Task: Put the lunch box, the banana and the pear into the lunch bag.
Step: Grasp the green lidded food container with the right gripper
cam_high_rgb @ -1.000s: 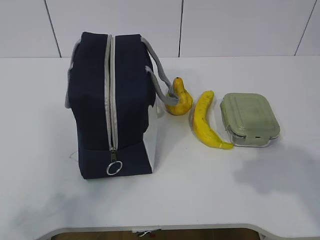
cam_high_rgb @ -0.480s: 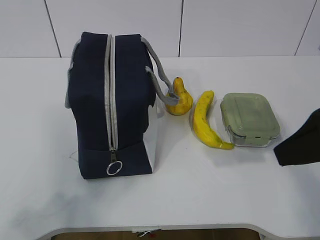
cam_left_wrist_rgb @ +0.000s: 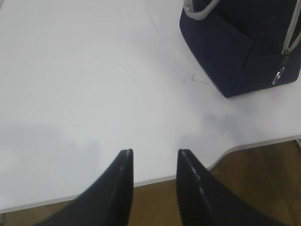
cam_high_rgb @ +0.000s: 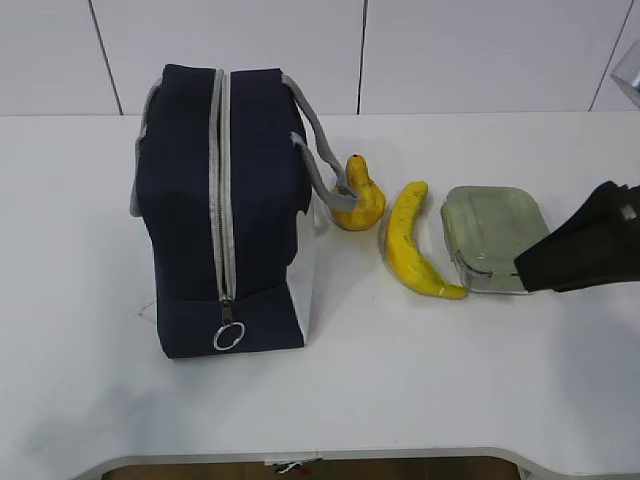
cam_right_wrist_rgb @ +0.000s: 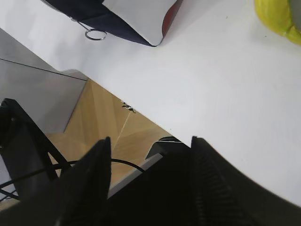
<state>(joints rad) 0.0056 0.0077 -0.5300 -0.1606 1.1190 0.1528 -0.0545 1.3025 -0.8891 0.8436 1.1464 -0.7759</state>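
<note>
Lunch bag point(cam_high_rgb: 222, 205), navy with grey handles and a white lower side panel, is seen standing on the left half of the white table point(cam_high_rgb: 400, 390) in the exterior view. Its grey zipper point(cam_high_rgb: 220, 190) runs over the top and down the near face and is drawn closed; the ring pull point(cam_high_rgb: 228, 337) hangs low on that face. The pear point(cam_high_rgb: 358, 199) is placed just right of the bag, neck up, partly behind one handle. The banana point(cam_high_rgb: 412, 252) lies right of the pear, close to it, its near tip just beside the lunch box point(cam_high_rgb: 494, 238). The box rests flat, its sage-green lid on. Its right edge is overlapped in the exterior view by the right gripper point(cam_high_rgb: 570, 255), which enters from the right border; whether box and gripper touch cannot be told.

In the right wrist view the right gripper point(cam_right_wrist_rgb: 150, 146) is shown with its two dark fingers point(cam_right_wrist_rgb: 91, 176) spread wide and nothing between them. Beyond them are seen the table edge, a corner of the bag with its ring pull, and part of the banana at the upper right.

In the left wrist view the left gripper point(cam_left_wrist_rgb: 154, 153) is held over the near table edge, its fingers point(cam_left_wrist_rgb: 123, 174) set a narrow gap apart and empty. The bag's lower corner is visible at the upper right, well apart from it.
</note>
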